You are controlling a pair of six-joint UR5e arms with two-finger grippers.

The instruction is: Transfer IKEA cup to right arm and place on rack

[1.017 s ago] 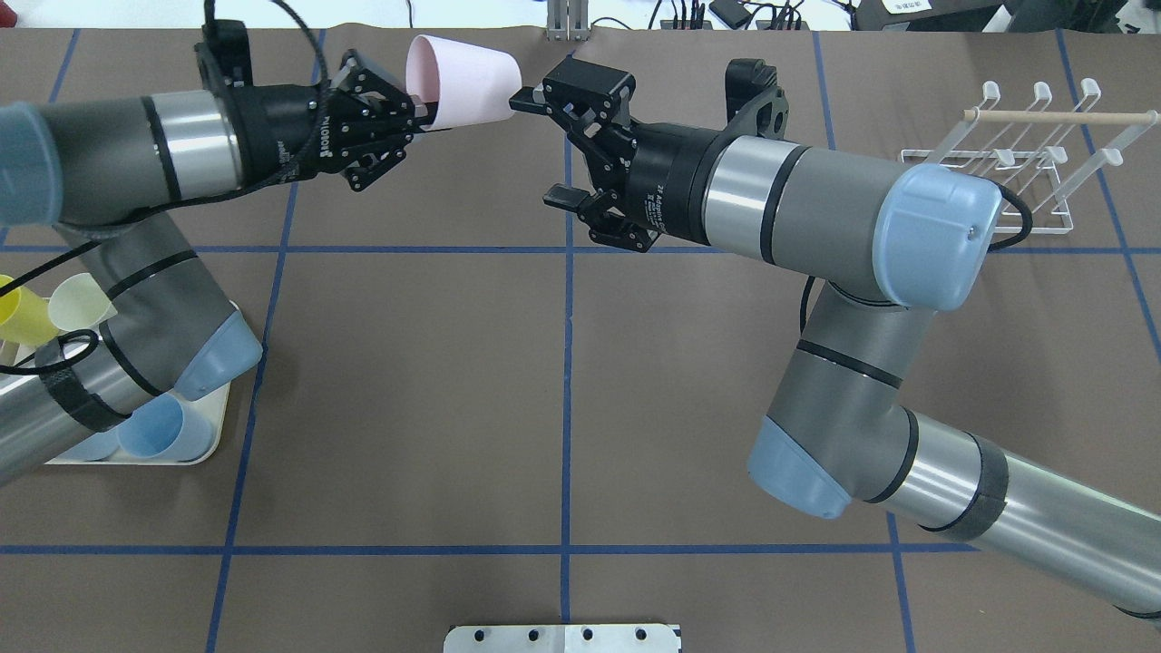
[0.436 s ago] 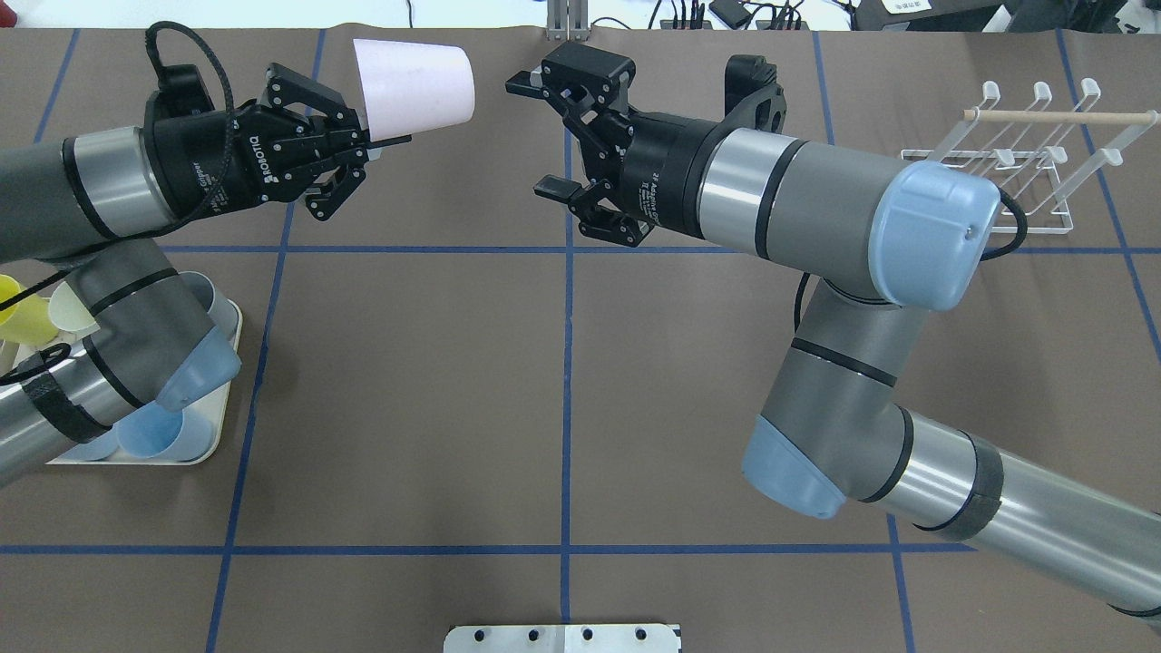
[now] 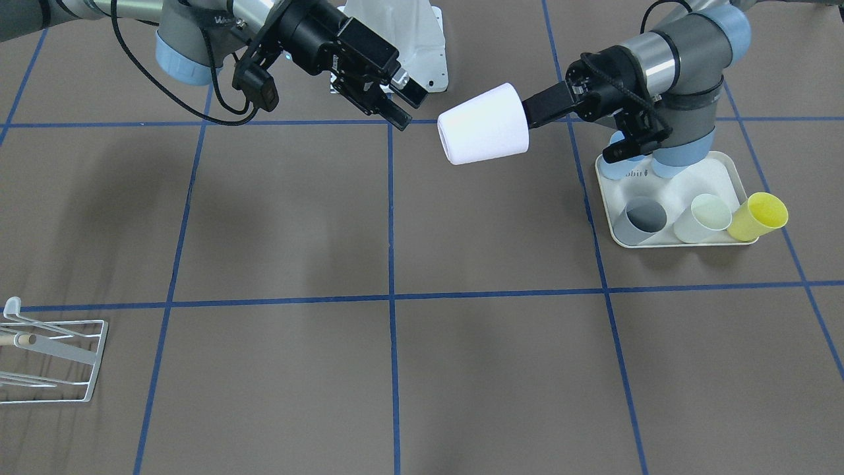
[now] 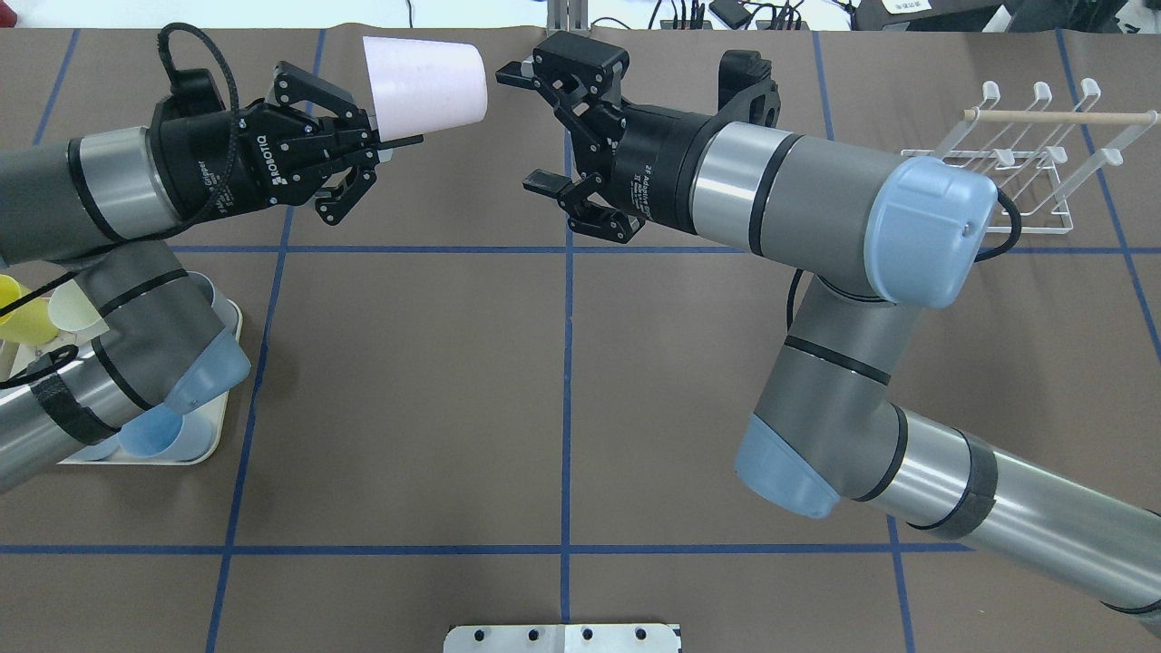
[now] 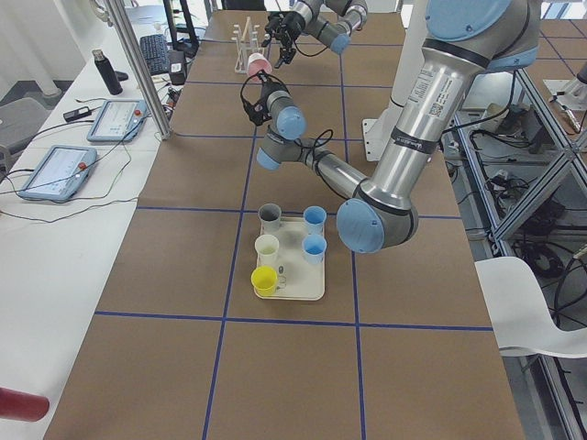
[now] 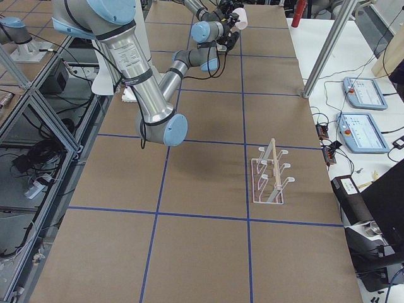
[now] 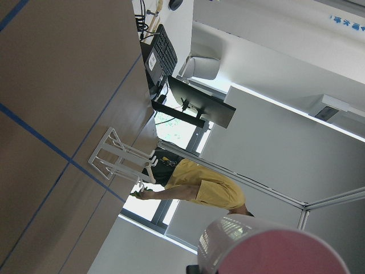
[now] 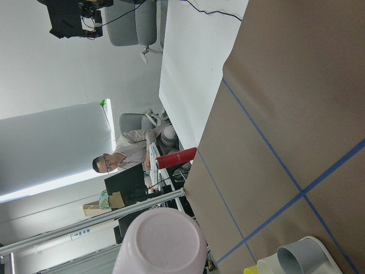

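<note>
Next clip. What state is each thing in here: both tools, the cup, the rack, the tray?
pink cup: held sideways in the air, not handed over yet.
left tool: shut on the pink cup's rim.
right tool: open, short of the pink cup's base.
rack: upright, nothing on it.
tray: holds five spare cups, mouths up.

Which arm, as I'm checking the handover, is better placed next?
Right. The left arm's fingers pinch the rim of the pale pink plastic cup; the right arm's fingers stand open facing its base, nearer the white wire rack.
</note>
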